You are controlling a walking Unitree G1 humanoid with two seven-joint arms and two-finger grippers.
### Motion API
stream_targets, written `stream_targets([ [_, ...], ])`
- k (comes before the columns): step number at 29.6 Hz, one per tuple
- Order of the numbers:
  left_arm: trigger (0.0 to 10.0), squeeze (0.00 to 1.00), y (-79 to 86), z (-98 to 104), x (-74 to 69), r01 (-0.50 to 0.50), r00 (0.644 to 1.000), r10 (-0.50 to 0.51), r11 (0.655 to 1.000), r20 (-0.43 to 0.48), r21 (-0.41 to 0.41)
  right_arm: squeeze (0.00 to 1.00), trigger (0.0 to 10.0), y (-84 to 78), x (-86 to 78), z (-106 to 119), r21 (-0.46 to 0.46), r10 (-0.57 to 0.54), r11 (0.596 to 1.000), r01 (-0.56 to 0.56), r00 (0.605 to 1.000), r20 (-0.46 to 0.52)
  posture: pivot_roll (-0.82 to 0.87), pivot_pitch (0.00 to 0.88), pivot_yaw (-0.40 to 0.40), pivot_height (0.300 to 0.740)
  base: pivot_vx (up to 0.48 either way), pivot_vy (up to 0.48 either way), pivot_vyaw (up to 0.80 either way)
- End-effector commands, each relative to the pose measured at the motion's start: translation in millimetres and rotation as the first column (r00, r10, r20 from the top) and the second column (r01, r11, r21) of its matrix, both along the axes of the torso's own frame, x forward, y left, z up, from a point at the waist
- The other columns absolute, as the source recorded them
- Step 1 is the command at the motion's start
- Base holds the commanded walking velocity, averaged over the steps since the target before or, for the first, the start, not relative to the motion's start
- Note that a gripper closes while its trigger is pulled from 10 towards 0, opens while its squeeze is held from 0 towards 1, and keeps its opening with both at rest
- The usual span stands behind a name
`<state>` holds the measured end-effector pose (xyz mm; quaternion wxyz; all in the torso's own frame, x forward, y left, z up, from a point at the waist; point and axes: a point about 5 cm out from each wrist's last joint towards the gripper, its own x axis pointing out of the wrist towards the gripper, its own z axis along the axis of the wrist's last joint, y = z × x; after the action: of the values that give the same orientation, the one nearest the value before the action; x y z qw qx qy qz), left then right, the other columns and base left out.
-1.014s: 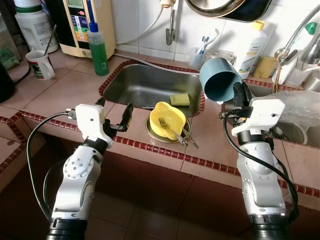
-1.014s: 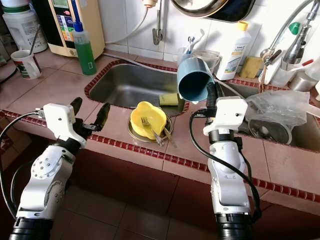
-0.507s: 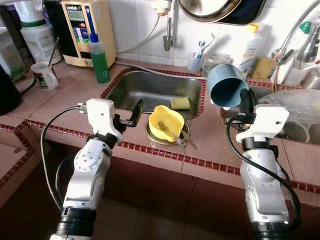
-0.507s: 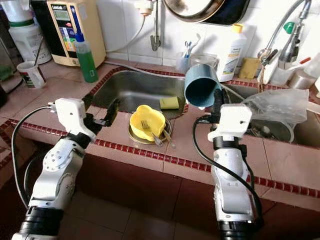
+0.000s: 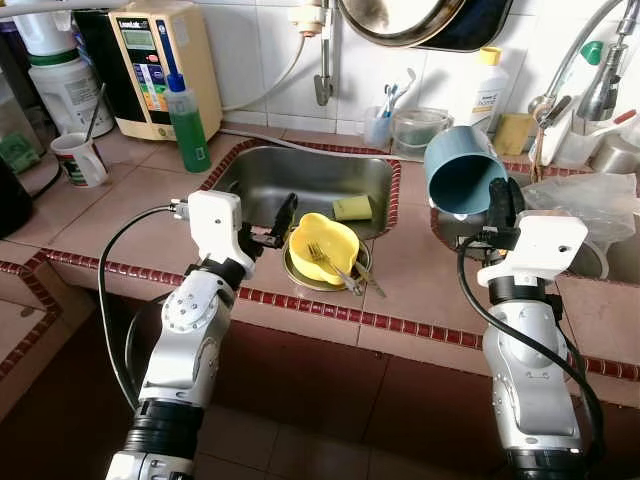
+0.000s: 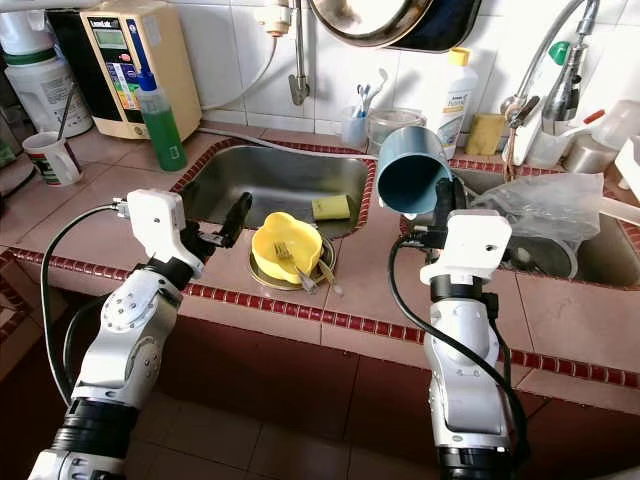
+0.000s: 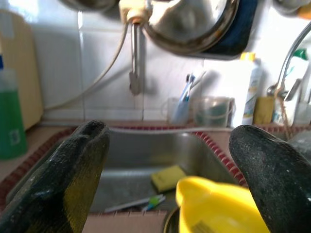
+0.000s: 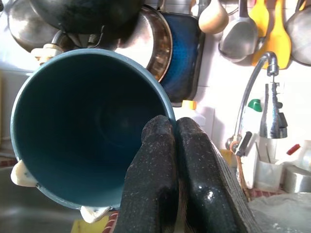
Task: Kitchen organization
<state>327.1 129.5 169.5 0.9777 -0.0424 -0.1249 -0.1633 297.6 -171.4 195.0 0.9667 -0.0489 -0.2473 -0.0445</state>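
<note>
The right gripper (image 5: 497,200) fingers pinch the blue cup (image 5: 462,170) by its rim (tilted, empty) above the worktop (image 5: 420,275). The yellow bowl (image 5: 322,245) holds a fork (image 5: 330,262). The left gripper (image 5: 272,222), open, has moved nearer the bowl.

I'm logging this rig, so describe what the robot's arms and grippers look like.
Both arms are silver-grey jointed metal with black collars low down. Each wrist carries a boxy white housing, with a black cable looping beside it. The left gripper and right gripper each have two long, matte black, slightly textured fingers.
</note>
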Motion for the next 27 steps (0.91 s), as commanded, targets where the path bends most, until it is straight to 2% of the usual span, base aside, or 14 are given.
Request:
stream_targets([
  [1,10.0,0.0,5.5,1.2,-0.7,-0.02,1.0,0.02,1.0,-0.004,0.0,0.0,10.0,4.8,0.9,4.8,0.004,0.021,1.0,-0.022,1.0,0.013,-0.13,0.014,0.059,0.74,0.0,0.0,0.0],
  [7,10.0,0.0,10.9,-6.5,0.1,-0.056,0.998,0.056,0.998,-0.04,0.005,0.0,10.0,6.5,-0.1,6.2,0.0,0.028,1.0,-0.028,1.0,0.014,-0.15,0.015,0.068,0.74,0.0,0.0,0.0],
  [15,10.0,0.0,9.4,-0.8,4.9,-0.074,0.997,0.074,0.997,-0.019,0.028,0.0,10.0,7.1,0.0,3.4,-0.002,0.036,0.999,-0.036,0.999,0.003,-0.15,0.009,0.062,0.74,0.0,0.0,0.0],
  [27,10.0,0.0,11.3,0.3,0.6,-0.097,0.995,0.097,0.994,-0.002,0.048,0.0,10.0,12.2,5.5,-1.2,0.01,0.066,0.998,-0.065,0.998,-0.021,-0.1,0.0,0.046,0.74,0.0,0.0,0.0],
])
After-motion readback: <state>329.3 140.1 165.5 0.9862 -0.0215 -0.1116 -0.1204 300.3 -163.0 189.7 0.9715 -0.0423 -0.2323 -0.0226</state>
